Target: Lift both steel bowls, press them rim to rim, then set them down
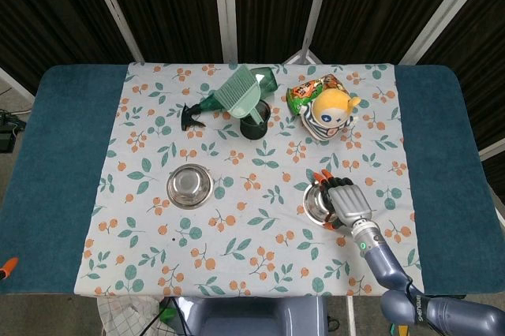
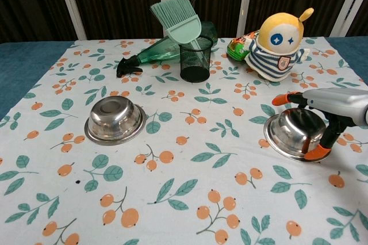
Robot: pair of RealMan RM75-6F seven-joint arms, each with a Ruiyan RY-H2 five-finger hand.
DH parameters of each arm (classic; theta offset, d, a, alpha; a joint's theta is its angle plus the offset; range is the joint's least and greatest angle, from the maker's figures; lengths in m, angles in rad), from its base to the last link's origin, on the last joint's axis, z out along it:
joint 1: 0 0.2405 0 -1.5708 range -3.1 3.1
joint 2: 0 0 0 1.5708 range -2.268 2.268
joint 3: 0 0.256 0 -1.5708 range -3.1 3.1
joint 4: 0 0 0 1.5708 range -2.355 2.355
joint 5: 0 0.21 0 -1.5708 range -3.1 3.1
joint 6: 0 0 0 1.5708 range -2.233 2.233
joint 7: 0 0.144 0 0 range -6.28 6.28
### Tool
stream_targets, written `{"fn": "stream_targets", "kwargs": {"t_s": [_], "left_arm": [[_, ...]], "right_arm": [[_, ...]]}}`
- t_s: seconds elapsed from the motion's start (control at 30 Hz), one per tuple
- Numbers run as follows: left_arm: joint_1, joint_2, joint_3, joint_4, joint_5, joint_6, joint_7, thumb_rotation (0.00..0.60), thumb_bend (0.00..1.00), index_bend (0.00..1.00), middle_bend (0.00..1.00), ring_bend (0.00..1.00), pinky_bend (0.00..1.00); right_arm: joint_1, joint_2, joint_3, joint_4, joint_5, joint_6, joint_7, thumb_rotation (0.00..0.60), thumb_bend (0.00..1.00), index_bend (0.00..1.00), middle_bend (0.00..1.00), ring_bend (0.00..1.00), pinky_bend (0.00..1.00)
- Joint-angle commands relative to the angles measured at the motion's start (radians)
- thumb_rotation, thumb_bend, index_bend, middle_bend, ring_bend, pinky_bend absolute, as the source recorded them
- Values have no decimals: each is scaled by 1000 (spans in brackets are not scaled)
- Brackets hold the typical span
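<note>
The right hand [image 1: 349,202] hangs over the right steel bowl [image 2: 294,133], its fingers [image 2: 317,153] spread around the rim, not yet closed. For a sure grip, thumb and fingertips should settle under the rim on opposite sides before lifting. The left steel bowl [image 1: 189,185] sits well apart on the bench [image 1: 71,162]. The left hand appears in neither view; whether any fingertip touches steel cannot be told.
</note>
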Motion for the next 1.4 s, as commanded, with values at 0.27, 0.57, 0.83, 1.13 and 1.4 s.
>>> {"fn": "stream_targets", "kwargs": {"t_s": [0.27, 0.57, 0.83, 1.13, 1.4], "left_arm": [[0, -1, 0, 0, 0, -1, 2, 600, 66, 192, 0, 0, 3], [0, 5, -1, 0, -4, -1, -8, 600, 66, 191, 0, 0, 3], [-10, -1, 8, 30, 92, 18, -7, 600, 106, 202, 4, 0, 7], [-30, -24, 12, 30, 160, 9, 44, 600, 119, 321, 155, 34, 75], [-144, 59, -27, -126, 42, -198, 129, 600, 107, 262, 57, 6, 55]], "right_arm": [[9, -14, -20, 9, -4, -1, -6, 600, 70, 168, 116, 180, 159], [13, -25, -24, 11, -10, 10, -2, 600, 70, 204, 173, 264, 159], [7, -20, -21, -8, -43, 35, 20, 600, 70, 251, 226, 343, 178], [-2, -9, -22, -22, -69, 47, 45, 600, 70, 316, 262, 359, 181], [-11, 51, -7, -90, -103, 81, 59, 600, 69, 320, 262, 359, 181]]}}
